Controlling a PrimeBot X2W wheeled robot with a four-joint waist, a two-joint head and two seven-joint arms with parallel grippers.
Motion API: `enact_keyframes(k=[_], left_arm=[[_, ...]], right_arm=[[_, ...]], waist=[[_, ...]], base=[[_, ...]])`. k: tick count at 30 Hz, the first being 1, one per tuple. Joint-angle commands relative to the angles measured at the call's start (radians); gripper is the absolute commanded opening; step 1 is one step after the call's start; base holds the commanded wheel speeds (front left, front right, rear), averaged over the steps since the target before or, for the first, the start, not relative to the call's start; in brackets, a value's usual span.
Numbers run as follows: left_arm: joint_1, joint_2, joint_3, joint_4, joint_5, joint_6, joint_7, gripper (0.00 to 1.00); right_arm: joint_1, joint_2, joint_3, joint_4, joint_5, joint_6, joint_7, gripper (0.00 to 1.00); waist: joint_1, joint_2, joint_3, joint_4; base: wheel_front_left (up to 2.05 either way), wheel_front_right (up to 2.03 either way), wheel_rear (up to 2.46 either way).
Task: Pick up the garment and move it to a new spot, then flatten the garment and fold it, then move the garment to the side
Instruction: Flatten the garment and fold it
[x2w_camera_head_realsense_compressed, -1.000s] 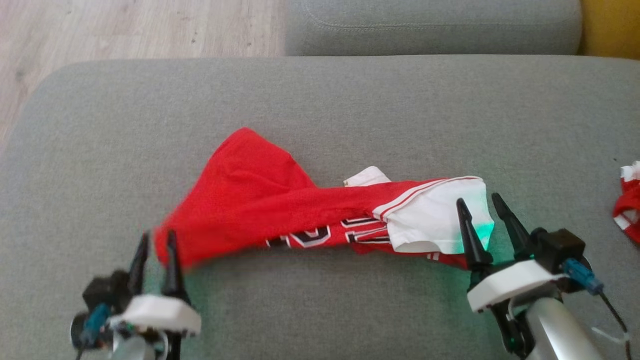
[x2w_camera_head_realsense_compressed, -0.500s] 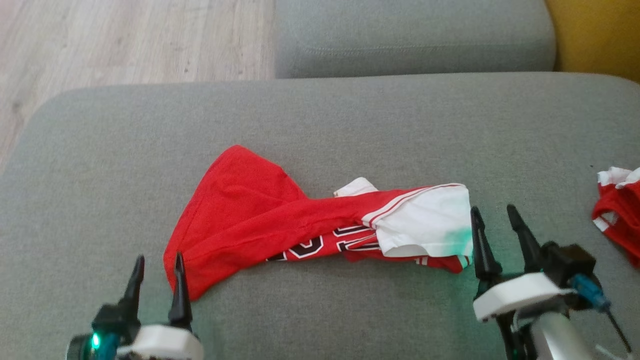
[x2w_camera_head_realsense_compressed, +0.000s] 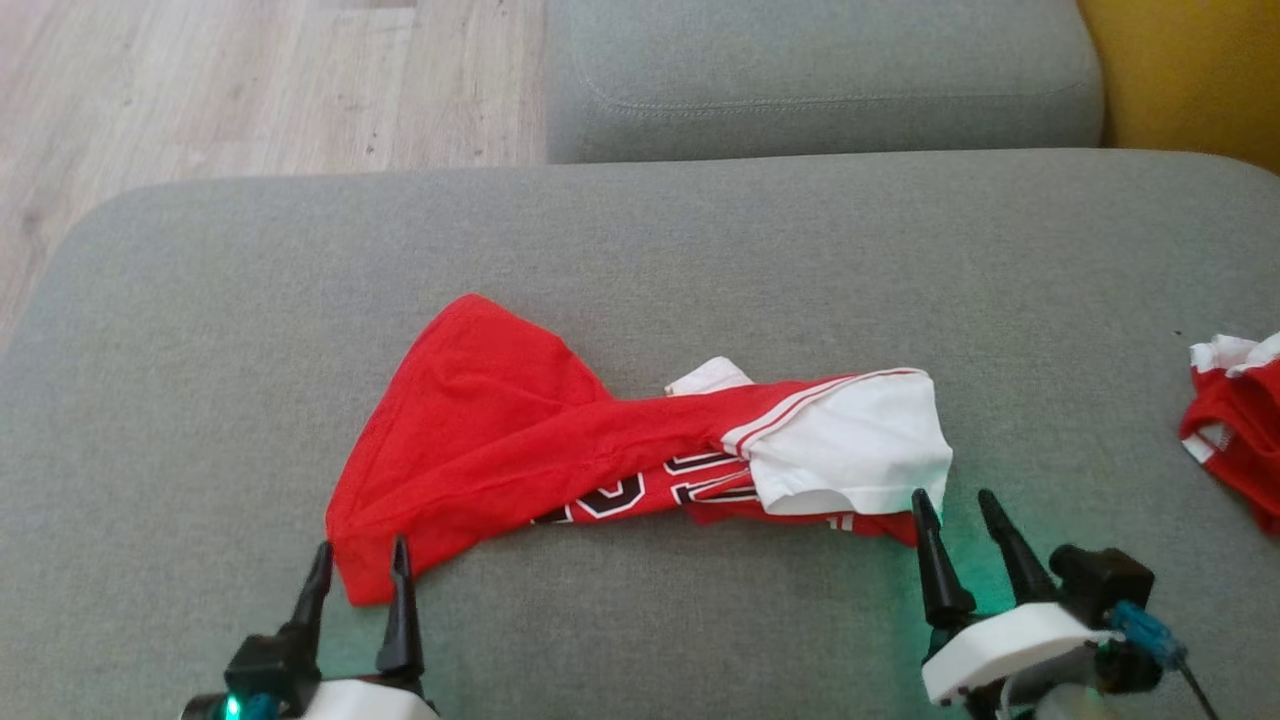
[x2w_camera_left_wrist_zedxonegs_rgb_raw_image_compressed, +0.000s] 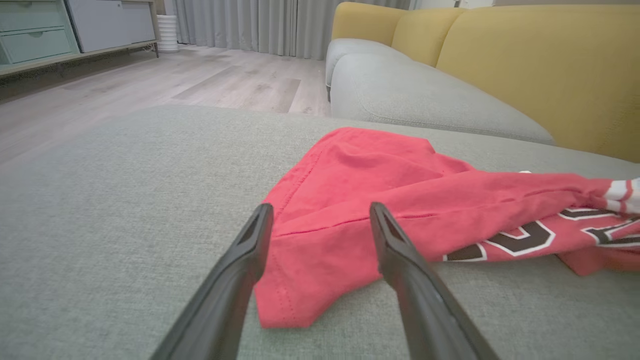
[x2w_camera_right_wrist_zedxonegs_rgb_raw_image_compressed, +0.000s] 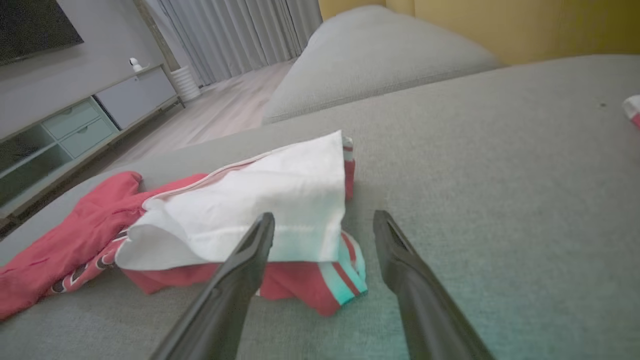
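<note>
A red garment (x2w_camera_head_realsense_compressed: 520, 440) with white sleeves and black-and-white lettering lies twisted and bunched on the grey sofa cushion (x2w_camera_head_realsense_compressed: 640, 250). My left gripper (x2w_camera_head_realsense_compressed: 362, 558) stands open just in front of its red lower-left corner (x2w_camera_left_wrist_zedxonegs_rgb_raw_image_compressed: 300, 280), nothing between the fingers. My right gripper (x2w_camera_head_realsense_compressed: 955, 505) is open too, just in front of the white sleeve end (x2w_camera_right_wrist_zedxonegs_rgb_raw_image_compressed: 260, 210), clear of the cloth. In the left wrist view the red corner lies on the cushion between and beyond the fingers (x2w_camera_left_wrist_zedxonegs_rgb_raw_image_compressed: 320, 215). The right wrist view has the white sleeve beyond the left finger (x2w_camera_right_wrist_zedxonegs_rgb_raw_image_compressed: 322, 220).
A second red-and-white piece of clothing (x2w_camera_head_realsense_compressed: 1235, 420) lies at the cushion's right edge. Another grey cushion (x2w_camera_head_realsense_compressed: 820, 80) sits behind, with a yellow sofa back (x2w_camera_head_realsense_compressed: 1190, 70) at the far right. Wooden floor (x2w_camera_head_realsense_compressed: 200, 90) lies beyond the cushion's left edge.
My left gripper has let go of the garment's red corner, which dropped flat onto the cushion. Both grippers drew back toward me, off the cloth. The head camera shifted a little.
</note>
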Motion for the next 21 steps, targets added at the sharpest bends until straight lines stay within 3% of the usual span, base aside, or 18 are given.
enact_keyframes(k=[1, 14, 21], left_arm=[[-0.031, 0.003, 0.022, -0.031, -0.01, 0.007, -0.01, 1.0], [-0.053, 0.002, -0.02, -0.031, -0.018, 0.013, -0.01, 1.0], [-0.055, 0.002, -0.026, -0.031, -0.022, 0.016, -0.01, 1.0]], right_arm=[[-0.045, 0.0, 0.031, -0.019, 0.028, 0.007, -0.004, 1.0], [-0.113, -0.007, 0.075, 0.067, 0.187, 0.007, -0.004, 1.0], [-0.121, -0.033, 0.145, 0.049, 0.264, 0.007, -0.004, 1.0]], waist=[[0.0, -0.0001, 0.006, 0.004], [0.0, -0.0001, 0.048, 0.045], [0.0, -0.0001, 0.055, 0.047]], base=[[0.0, 0.0, 0.0], [0.0, 0.0, 0.0], [0.0, 0.0, 0.0]])
